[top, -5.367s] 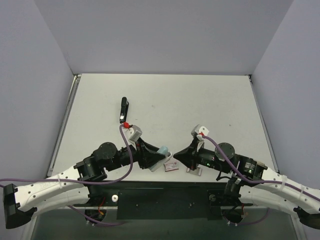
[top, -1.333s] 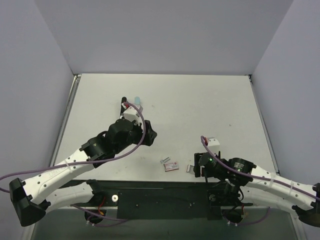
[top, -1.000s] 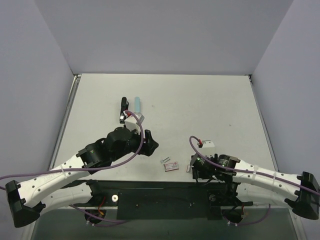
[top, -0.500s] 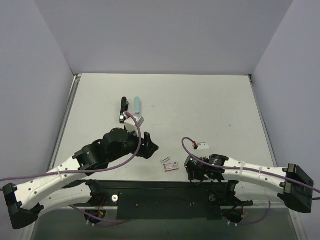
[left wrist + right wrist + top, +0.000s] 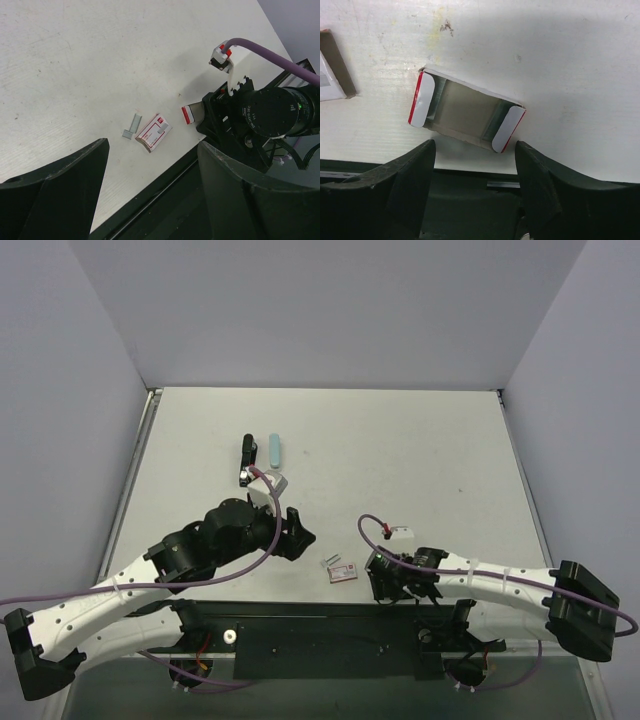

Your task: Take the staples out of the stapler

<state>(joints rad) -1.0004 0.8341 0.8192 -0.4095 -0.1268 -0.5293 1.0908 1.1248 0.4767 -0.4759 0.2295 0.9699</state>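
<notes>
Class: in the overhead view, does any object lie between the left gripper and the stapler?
Nothing visible does. No object on the table sits between the left gripper and the stapler. The pale blue bar lies beside the stapler, off that line.

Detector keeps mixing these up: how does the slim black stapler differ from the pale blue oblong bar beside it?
Colour: the slim black stapler is dark, the pale blue oblong bar light.
Length: the stapler looks longer; its near end reaches closer to the arms than the bar's.
Position: the stapler lies left of the bar, a gap between them.
Shared: both lie flat on the white table, roughly parallel, far ends about level.
</notes>
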